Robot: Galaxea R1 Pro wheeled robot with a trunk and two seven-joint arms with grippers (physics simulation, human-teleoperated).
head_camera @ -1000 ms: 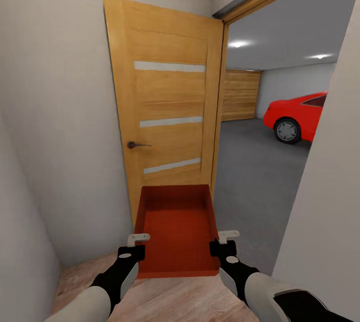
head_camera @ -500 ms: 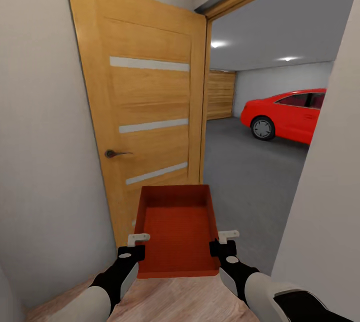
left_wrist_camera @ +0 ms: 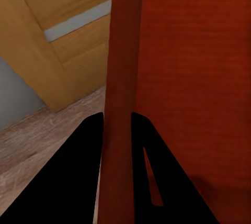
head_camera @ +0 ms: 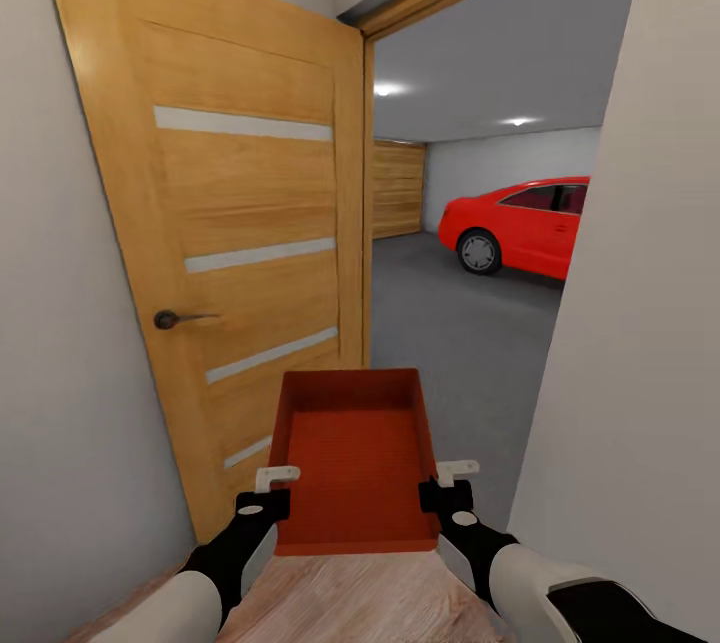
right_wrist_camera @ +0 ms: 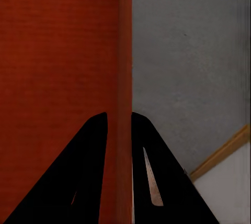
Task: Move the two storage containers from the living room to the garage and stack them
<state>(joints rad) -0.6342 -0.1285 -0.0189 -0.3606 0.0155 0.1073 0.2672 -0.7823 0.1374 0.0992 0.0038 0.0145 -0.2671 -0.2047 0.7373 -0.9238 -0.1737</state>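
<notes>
Carrying a red-orange rectangular storage container (head_camera: 352, 463) with low thin walls, the left hand (head_camera: 268, 491) is clamped over its left wall and the right hand (head_camera: 450, 488) over its right wall, holding it level above the light wood plank floor (head_camera: 350, 603). An open wooden door (head_camera: 230, 253) stands at the left. Beyond the doorway, the dark grey concrete garage floor (head_camera: 450, 323) stretches to a red car (head_camera: 525, 223) at the far right.

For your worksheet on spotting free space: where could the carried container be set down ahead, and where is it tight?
Free: grey garage floor between the open wooden door and the red car. Tight: the doorway, with the door beside the storage container and the white wall opposite.
</notes>
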